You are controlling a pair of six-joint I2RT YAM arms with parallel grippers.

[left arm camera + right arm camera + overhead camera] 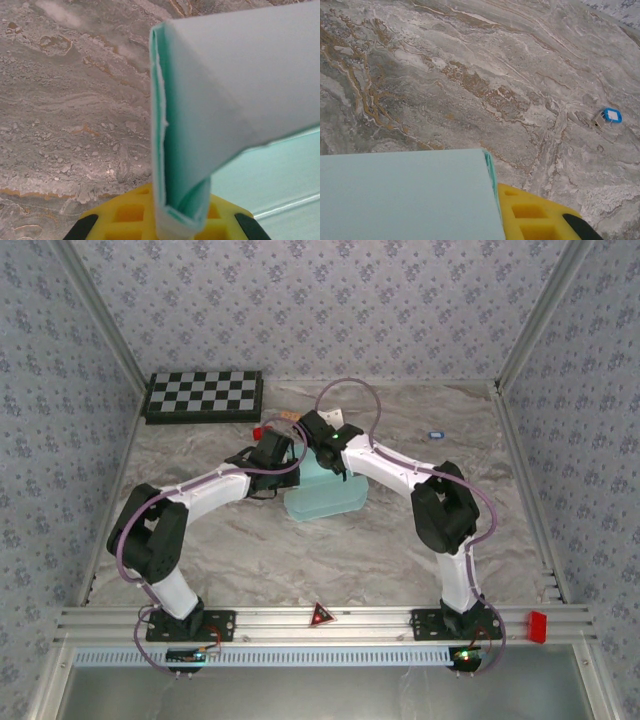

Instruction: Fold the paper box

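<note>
1. Top external view: the paper box (pixel 326 500) lies near the middle of the marbled table (pixel 230 550), well apart from the checkerboard (pixel 205 396) at the far left. Both arms reach inward and meet over its far edge, the left gripper (pixel 288 462) on its left and the right gripper (pixel 332 458) just beside it on the right. The card looks like a low, partly raised shape, not a closed box. A small blue tag (pixel 436 435) lies further right.

2. Left wrist view: a flap of the card, folded double on itself, stands upright between the yellow fingers (pixel 125 214). The left jaws are clamped on this fold, and a wide panel slopes away to the right. So at least one crease appears to be made.

3. Right wrist view: a flat aqua panel covers the near left corner, its edge touching one yellow finger (pixel 535 216). The other finger is hidden, so I cannot tell whether these jaws pinch the card or merely rest beside it.

4. Judgement: folding is under way, but raising the walls and tucking the tabs remain.
</note>
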